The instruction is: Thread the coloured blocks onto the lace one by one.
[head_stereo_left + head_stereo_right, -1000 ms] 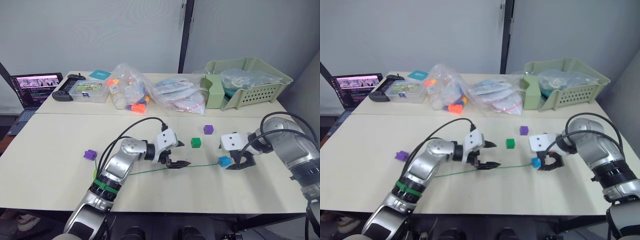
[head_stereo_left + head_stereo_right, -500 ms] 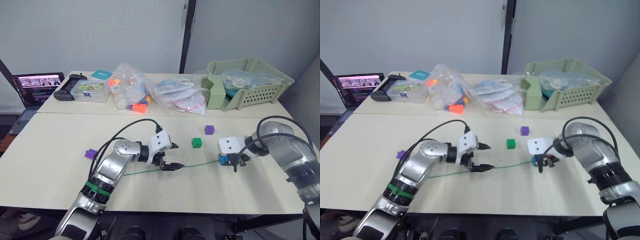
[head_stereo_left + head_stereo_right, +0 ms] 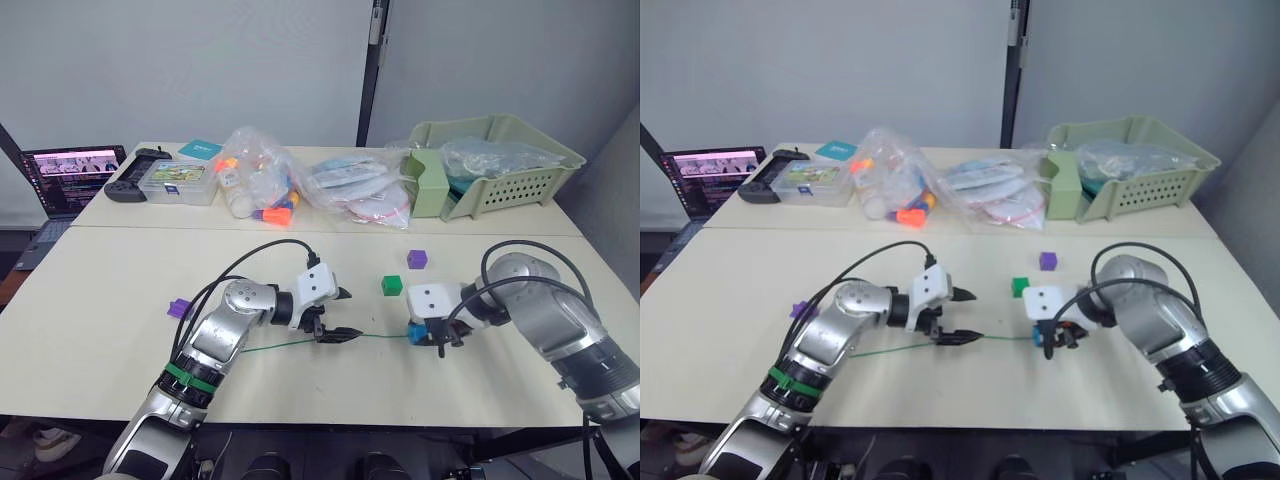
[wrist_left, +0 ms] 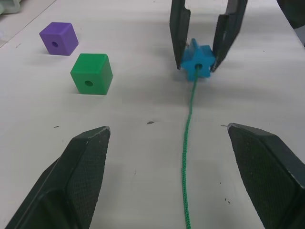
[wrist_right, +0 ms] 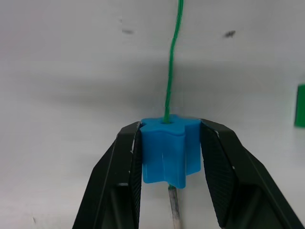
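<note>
The blue block (image 5: 166, 156) sits pinched between my right gripper's (image 5: 169, 126) fingers, low over the table. The green lace (image 4: 188, 143) runs into its hole, and a stiff tip pokes out the other side. From there the lace (image 3: 300, 343) lies leftward across the table, passing between the fingers of my open left gripper (image 3: 343, 314), which do not touch it. A dark green block (image 3: 392, 285) and a purple block (image 3: 417, 259) rest just beyond the grippers. Another purple block (image 3: 180, 308) lies far left.
Along the back table stand a laptop (image 3: 70, 175), a black controller (image 3: 130, 185), a clear box (image 3: 178, 182), plastic bags (image 3: 262, 185) of orange toys and a green basket (image 3: 495, 160). Black cables (image 3: 255, 265) loop off both arms.
My right gripper shut on the blue block and carried it left along the lace, toward the left gripper. The left gripper stayed open and drifted slightly left.
</note>
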